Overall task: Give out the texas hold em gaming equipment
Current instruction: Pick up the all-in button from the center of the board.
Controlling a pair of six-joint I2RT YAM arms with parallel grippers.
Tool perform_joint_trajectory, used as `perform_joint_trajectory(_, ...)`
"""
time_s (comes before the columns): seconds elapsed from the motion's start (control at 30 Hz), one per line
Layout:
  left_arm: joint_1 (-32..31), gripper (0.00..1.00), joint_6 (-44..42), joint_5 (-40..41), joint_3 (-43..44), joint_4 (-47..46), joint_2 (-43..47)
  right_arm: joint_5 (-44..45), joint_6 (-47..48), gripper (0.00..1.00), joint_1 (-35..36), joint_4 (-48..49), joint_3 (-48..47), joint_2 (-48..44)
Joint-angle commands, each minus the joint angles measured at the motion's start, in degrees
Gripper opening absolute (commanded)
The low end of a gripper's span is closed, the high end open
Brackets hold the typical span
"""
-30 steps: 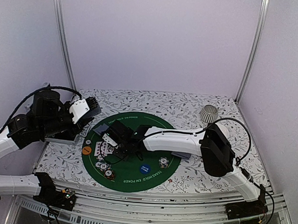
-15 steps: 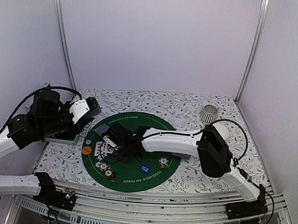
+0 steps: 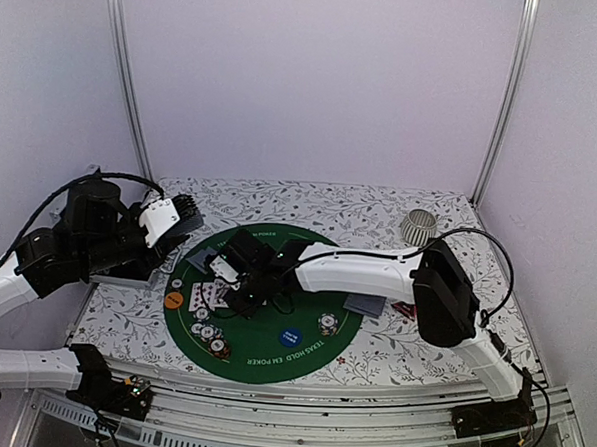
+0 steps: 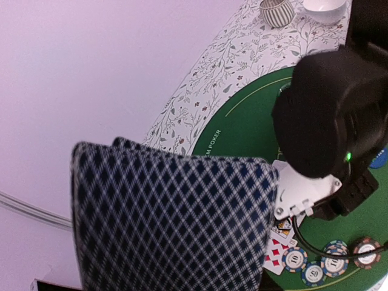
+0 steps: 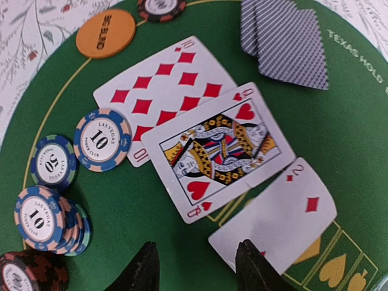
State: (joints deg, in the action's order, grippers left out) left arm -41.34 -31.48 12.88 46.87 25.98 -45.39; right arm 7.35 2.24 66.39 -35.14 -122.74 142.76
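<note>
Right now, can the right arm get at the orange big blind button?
Probably yes. The right gripper hangs open over the face-up cards; the orange button lies bare on the felt past the ten of diamonds, nothing on it. The left gripper, holding the deck, is off to the side.

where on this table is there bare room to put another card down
Bare felt: the near part of the green mat, between the chip stacks and the blue button. Also free: the floral cloth behind the mat, left of the ribbed cup. Crowded: the mat's left side, with face-up cards, the chips, the orange button and the open right pincer.
</note>
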Motion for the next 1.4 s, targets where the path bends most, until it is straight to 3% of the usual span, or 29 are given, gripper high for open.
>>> perform_joint_trajectory(0.0, 0.48, 0.38, 0.11, -0.23, -0.29, -1.72, 0.42, -5.21, -4.53, 0.48, -3.41, 7.01, 6.76, -13.02)
perform_joint_trajectory(0.33, 0.50, 0.38, 0.18, -0.10, -0.44, -1.46, 1.25, -0.39, -15.49, 0.53, -12.33, 8.89, 22.39, -26.87)
perform_joint_trajectory(0.57, 0.47, 0.38, 0.28, -0.39, -0.80, -1.98, 1.20, 4.76, -22.24, 0.86, -17.65, -6.94, 31.14, -36.75)
perform_joint_trajectory(0.67, 0.49, 0.38, 0.20, -0.63, -0.82, -2.05, 1.31, 5.13, -26.02, 0.95, -19.42, -13.33, 37.43, -40.01)
perform_joint_trajectory(0.97, 0.47, 0.38, 0.11, -1.85, -0.82, -2.72, 0.63, -0.22, -33.04, 0.99, -26.61, -8.30, 56.71, -48.37)
perform_joint_trajectory(1.17, 0.47, 0.38, 0.11, -1.81, -0.55, -2.25, 0.56, 0.02, -33.66, 0.99, -31.05, -3.19, 63.00, -47.21)
perform_joint_trajectory(1.37, 0.46, 0.38, 0.20, -1.55, -0.45, -1.90, 0.32, -0.90, -32.59, 1.00, -32.61, 0.95, 63.33, -44.17)
